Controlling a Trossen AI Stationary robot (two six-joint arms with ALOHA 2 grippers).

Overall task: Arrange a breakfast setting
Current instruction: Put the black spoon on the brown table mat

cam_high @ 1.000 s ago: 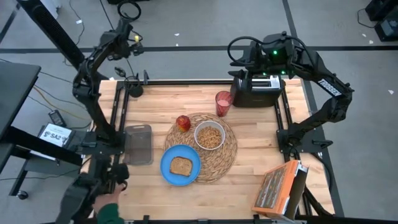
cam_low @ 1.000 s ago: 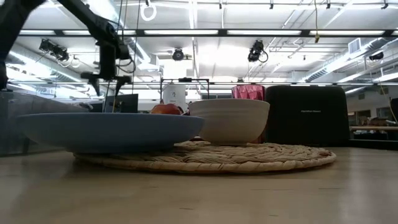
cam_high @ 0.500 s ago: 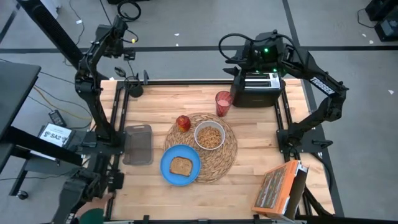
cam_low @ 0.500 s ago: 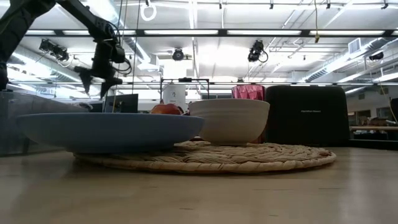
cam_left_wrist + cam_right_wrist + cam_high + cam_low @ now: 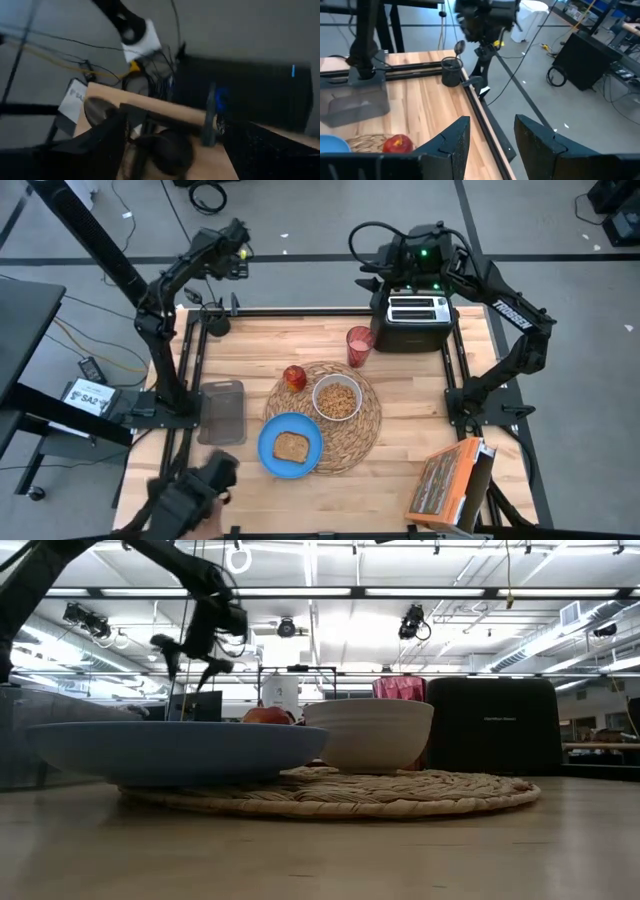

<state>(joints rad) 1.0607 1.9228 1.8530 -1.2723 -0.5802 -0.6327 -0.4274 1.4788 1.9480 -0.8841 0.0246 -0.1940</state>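
Observation:
The round straw placemat (image 5: 355, 435) lies mid-table. On it stand the white bowl (image 5: 337, 398) and the blue plate (image 5: 272, 448) with the toast slice (image 5: 291, 446). The red apple (image 5: 294, 377) sits at the mat's far-left rim, and the pink cup (image 5: 359, 345) stands beyond the mat. The dark spoon (image 5: 459, 47) stands in a dark cup (image 5: 451, 71) at the far-left corner. My left gripper (image 5: 190, 655) is open and empty, high above that corner. My right gripper (image 5: 492, 145) is open and empty, raised beside the toaster's far-left side.
The black toaster (image 5: 420, 320) stands at the far right, the orange cereal box (image 5: 450, 485) at the near-right corner, and a grey clear container (image 5: 222, 412) left of the mat. Something dark and blurred, with a bit of a hand below it (image 5: 190, 495), shows at the near-left edge.
My left gripper has swung toward the table's right, staying high above the far-left corner and staying open. My right gripper has shifted a little toward the left behind the toaster. The dark blurred shape at the near-left edge has moved rightward.

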